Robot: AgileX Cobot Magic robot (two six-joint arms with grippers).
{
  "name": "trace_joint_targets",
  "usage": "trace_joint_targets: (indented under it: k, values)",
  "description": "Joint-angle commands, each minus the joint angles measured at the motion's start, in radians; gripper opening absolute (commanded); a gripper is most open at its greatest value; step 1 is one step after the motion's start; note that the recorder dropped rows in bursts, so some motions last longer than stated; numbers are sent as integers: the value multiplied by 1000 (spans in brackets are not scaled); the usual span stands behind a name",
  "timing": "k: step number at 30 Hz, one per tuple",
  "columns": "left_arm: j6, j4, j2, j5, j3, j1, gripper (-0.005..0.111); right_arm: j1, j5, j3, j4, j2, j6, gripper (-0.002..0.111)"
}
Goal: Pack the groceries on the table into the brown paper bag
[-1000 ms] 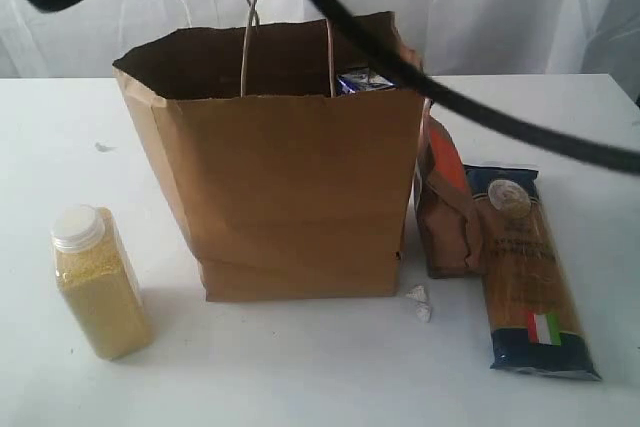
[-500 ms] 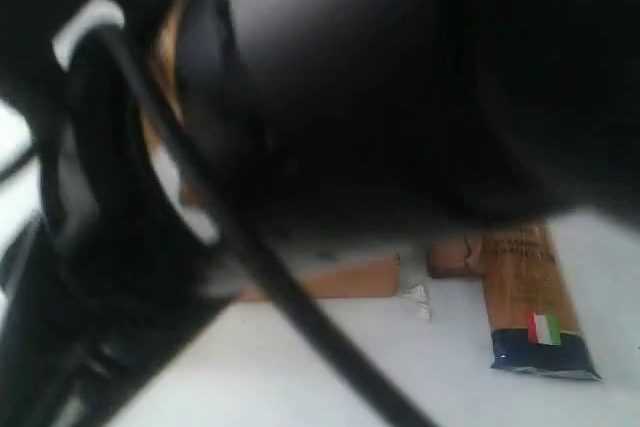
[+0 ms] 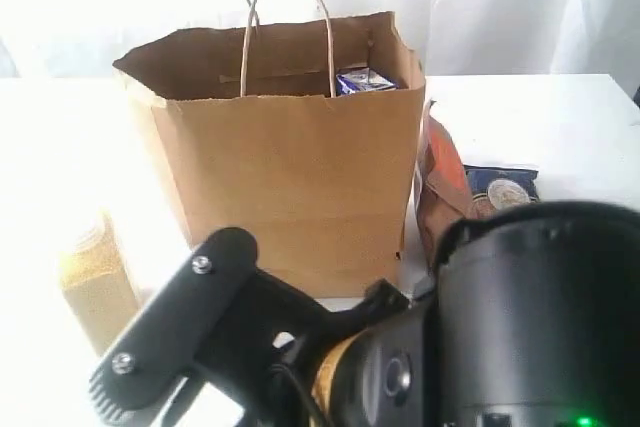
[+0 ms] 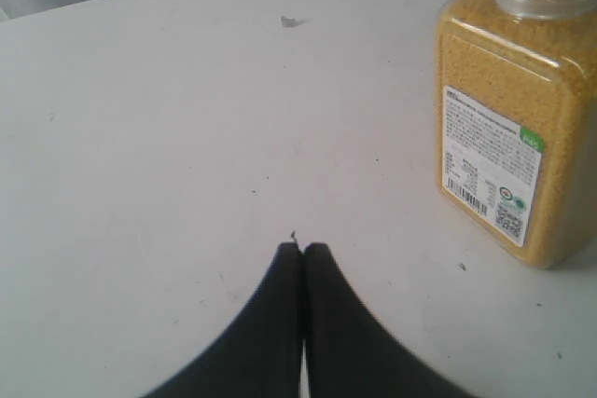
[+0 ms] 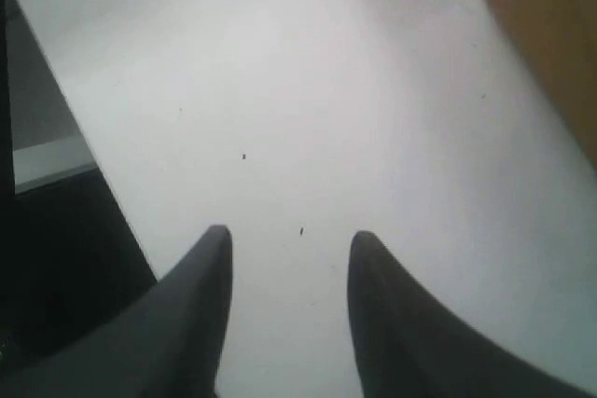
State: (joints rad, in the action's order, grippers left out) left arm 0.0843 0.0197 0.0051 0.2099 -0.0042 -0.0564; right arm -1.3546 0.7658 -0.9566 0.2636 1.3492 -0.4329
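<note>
White worktop (image 3: 520,107), plain and lightly flecked, runs back to a white curtain (image 3: 500,7) in your exterior view. The brown paper bag (image 3: 290,177) stands upright at the middle, mouth open, paper-cord handles raised. The small blue-white carton (image 3: 362,80) shows inside it, toward 2 o'clock. The brown pouch with orange label (image 3: 440,192) stands just beside the bag at 3 o'clock, and the spaghetti pack (image 3: 500,187) lies flat beyond it, mostly hidden. The yellow-grain bottle (image 3: 95,282) stands at 8 o'clock from the bag, washed out by glare. A black arm (image 3: 480,337) close to the lens fills this view from 4 to 7 o'clock, so you cannot judge either end effector here.

Your left wrist view fills that gap: the left end effector (image 4: 303,251) has its fingers pressed together, empty, over bare worktop, with the bottle upright nearby and its printed label facing the camera. Your right wrist view shows the right end effector (image 5: 289,240) with fingers apart, holding nothing, above the worktop near its edge
</note>
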Motion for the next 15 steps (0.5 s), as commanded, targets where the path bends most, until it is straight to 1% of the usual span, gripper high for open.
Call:
trace_joint_targets:
  k: [1, 7, 12, 15]
  values:
    - [-1, -10, -5, 0, 4, 4, 0, 54, -67, 95, 9, -11, -134, 38]
    - [-1, -10, -5, 0, 4, 4, 0, 159, -121, 219, 71, -13, -290, 38]
    - [-1, -10, -5, 0, 4, 4, 0, 239, -111, 290, 242, -20, -541, 38]
    - [-1, -10, -5, 0, 4, 4, 0, 276, -97, 303, 337, -30, -642, 38]
